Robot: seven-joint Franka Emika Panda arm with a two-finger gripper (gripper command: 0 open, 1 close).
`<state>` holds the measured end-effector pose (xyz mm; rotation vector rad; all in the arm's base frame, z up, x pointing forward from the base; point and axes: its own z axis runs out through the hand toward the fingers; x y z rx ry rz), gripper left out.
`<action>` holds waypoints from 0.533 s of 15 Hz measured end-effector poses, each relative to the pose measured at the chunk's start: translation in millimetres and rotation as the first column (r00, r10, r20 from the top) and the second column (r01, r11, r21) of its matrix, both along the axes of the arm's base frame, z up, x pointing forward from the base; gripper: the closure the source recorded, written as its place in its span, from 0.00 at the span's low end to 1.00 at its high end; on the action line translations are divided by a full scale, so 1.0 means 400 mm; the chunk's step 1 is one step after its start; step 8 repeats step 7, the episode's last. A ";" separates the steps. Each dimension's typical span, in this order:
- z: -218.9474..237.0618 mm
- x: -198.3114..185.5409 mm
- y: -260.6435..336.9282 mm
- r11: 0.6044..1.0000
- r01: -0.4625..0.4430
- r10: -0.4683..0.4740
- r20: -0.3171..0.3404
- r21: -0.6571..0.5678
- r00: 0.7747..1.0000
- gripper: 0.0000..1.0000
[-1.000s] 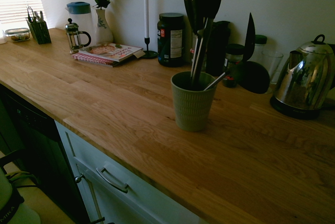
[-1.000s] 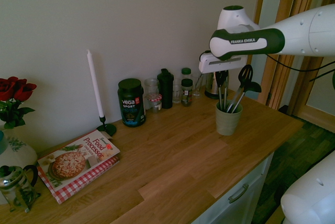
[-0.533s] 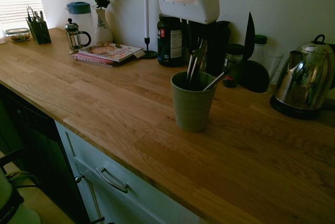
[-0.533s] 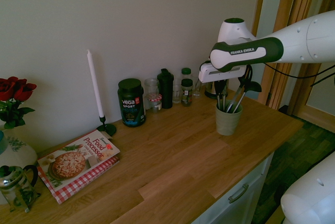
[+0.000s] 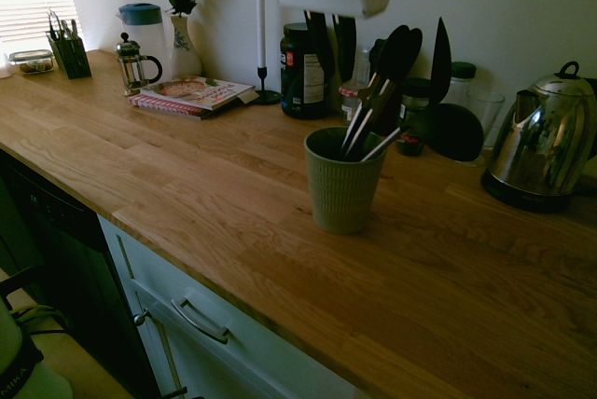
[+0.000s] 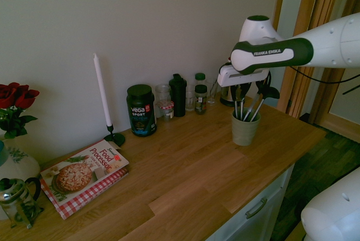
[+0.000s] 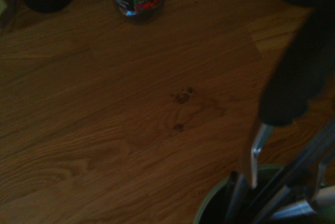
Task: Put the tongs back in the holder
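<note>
We note tongs (image 5: 378,96) leaning in holder (image 5: 341,185); hand (image 5: 330,45) above, fingers apart, empty. Legible: "VEGA SPORT" tub (image 6: 141,110), "Food Processor" book (image 6: 84,175).

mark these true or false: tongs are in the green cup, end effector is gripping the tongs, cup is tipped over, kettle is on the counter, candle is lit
1. The tongs stand in the green cup. True.
2. The end effector grips the tongs. False: its fingers hang beside them, open, holding nothing.
3. The cup is tipped over. False: it stands upright on the counter.
4. The kettle sits on the counter. True.
5. The candle is lit. False: no flame shows.
</note>
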<state>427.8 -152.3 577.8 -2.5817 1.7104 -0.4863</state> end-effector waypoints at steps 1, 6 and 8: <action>0.046 -0.031 0.044 0.999 -0.048 0.048 -0.014 -0.015 0.999 0.00; -0.012 -0.096 0.330 0.945 -0.325 0.325 -0.169 0.031 0.930 0.00; -0.056 -0.103 0.369 0.924 -0.377 0.381 -0.197 0.058 0.903 0.00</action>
